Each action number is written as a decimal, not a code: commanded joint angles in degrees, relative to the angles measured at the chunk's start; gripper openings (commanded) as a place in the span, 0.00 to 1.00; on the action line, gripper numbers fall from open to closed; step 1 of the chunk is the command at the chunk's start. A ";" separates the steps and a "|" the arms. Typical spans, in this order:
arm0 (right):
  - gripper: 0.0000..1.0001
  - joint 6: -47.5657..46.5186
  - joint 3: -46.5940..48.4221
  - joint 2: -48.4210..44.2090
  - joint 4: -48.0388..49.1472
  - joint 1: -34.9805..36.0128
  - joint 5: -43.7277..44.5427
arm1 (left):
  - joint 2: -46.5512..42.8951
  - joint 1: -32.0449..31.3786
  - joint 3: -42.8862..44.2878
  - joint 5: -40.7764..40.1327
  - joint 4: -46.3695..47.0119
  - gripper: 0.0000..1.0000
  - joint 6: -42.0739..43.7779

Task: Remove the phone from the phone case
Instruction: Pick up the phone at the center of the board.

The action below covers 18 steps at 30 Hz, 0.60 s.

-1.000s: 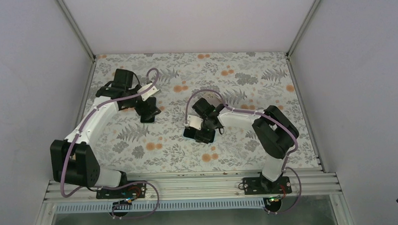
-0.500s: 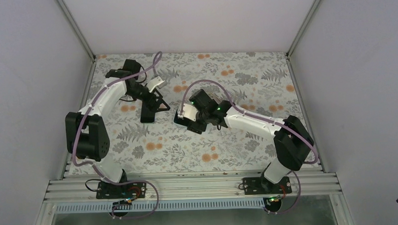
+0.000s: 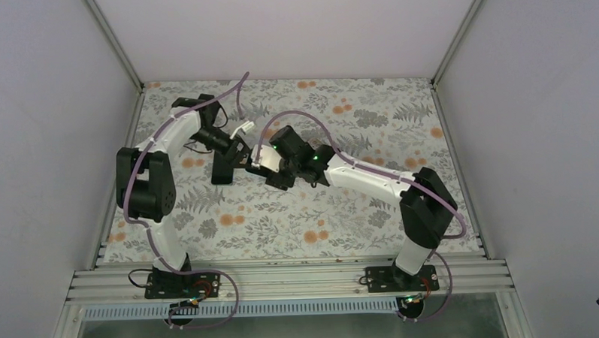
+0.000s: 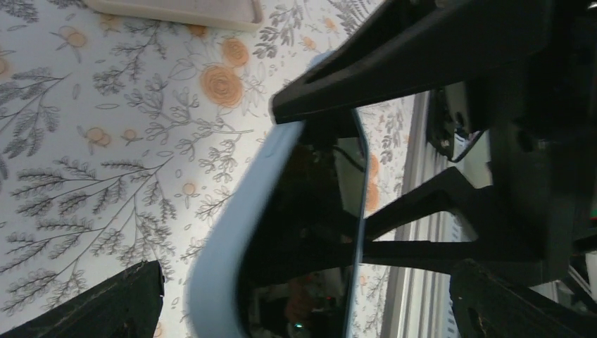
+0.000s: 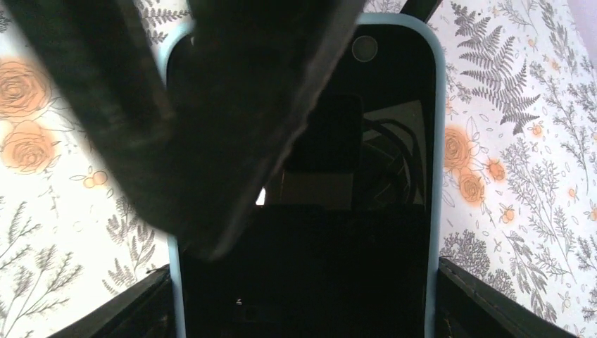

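A black-screened phone in a light blue case is held off the table, screen toward the right wrist camera. My right gripper is shut on the case's two long sides, with a finger against each edge. In the top view the right gripper meets my left gripper at mid-table. My left gripper is open, and the cased phone shows edge-on between its wide-spread fingers. One left finger crosses the phone's far top corner in the right wrist view.
The floral table cover lies under everything. A flat beige thing lies on the table beyond the left gripper. A dark block sits just left of the grippers; I cannot tell what it is. The metal rail runs along the near edge.
My right gripper has carried the cased phone up and to the left, off the table. My left arm has swung in, so that its open jaws now straddle the phone's far end.
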 commanded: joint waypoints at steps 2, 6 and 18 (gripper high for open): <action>0.31 0.22 3.72 1.96 5.04 0.82 2.65 | 1.73 -0.74 2.79 5.92 -6.36 1.00 5.01; 0.31 0.15 5.03 2.76 6.36 1.15 4.14 | 1.60 -0.83 3.19 6.25 -6.91 0.82 5.40; 0.66 -0.17 5.90 1.70 5.67 1.74 5.01 | 1.63 -0.84 3.84 5.99 -6.99 0.02 4.67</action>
